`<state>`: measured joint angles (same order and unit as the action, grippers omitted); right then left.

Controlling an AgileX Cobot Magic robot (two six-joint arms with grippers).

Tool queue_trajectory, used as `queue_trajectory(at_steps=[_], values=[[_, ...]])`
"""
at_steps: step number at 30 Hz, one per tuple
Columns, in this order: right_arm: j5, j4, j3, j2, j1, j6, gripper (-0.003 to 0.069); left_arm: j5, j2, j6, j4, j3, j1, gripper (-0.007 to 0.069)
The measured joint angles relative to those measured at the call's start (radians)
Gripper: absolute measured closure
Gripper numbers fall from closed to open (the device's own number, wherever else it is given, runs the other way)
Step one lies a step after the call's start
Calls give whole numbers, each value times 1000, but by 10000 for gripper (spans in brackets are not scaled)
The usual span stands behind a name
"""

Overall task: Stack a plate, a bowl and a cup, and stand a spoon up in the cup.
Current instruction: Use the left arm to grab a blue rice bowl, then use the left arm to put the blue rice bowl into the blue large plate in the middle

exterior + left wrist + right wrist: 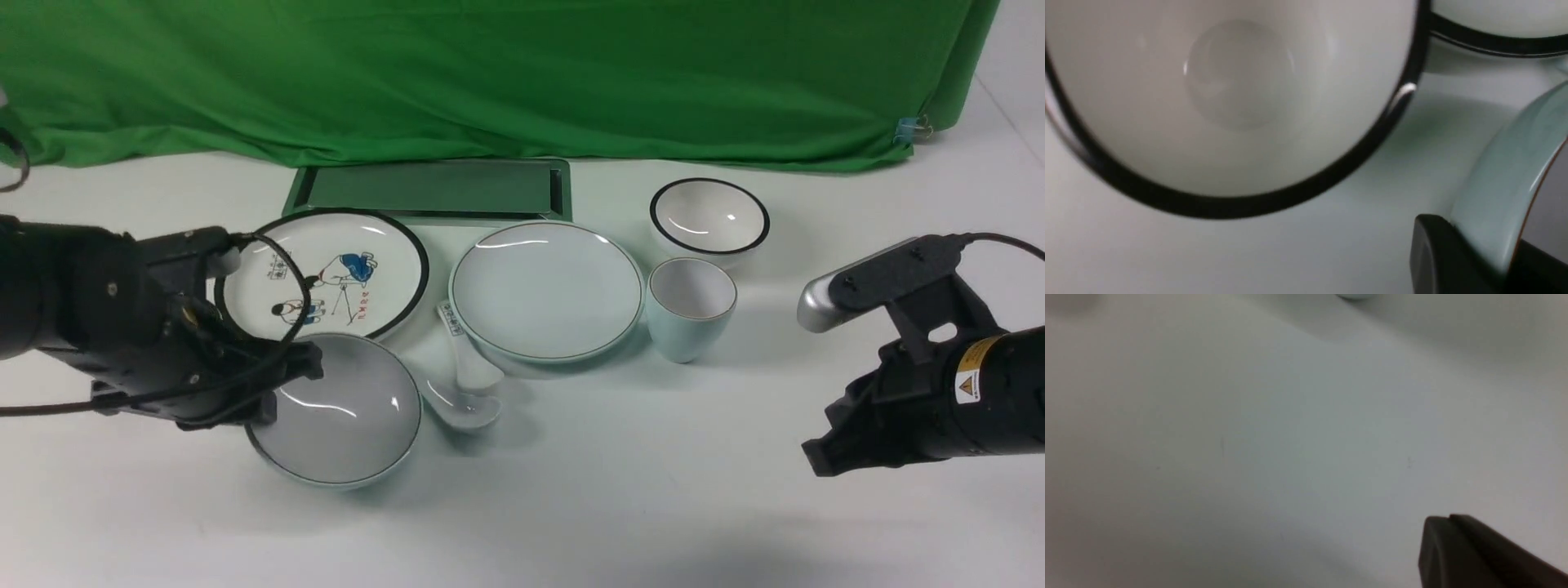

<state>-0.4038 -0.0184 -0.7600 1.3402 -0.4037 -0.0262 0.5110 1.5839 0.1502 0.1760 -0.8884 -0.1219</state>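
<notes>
White table, two plates, plain blue-green plate beside cartoon-printed plate, left tool gripping wide grey-blue bowl, right tool shut.

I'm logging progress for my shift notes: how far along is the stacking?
Done: nothing is stacked yet. In hand: the left hand grips the bowl at its rim. Left: bowl onto the bare plate, the empty cup into the bowl, then the spoon, which lies by the bare plate.
</notes>
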Motion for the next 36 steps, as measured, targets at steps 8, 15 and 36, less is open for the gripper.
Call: queue_trajectory(at_steps=[8, 15, 36], values=[[-11, 7, 0, 1, 0, 3, 627, 114, 45, -465, 405, -303, -21, 630], [-21, 37, 0, 1, 0, 3, 611, 138, 327, -497, 389, -673, -124, 630], [-144, 92, -478, 247, 0, 3, 190, 298, 669, -376, 223, -1004, -169, 305]])
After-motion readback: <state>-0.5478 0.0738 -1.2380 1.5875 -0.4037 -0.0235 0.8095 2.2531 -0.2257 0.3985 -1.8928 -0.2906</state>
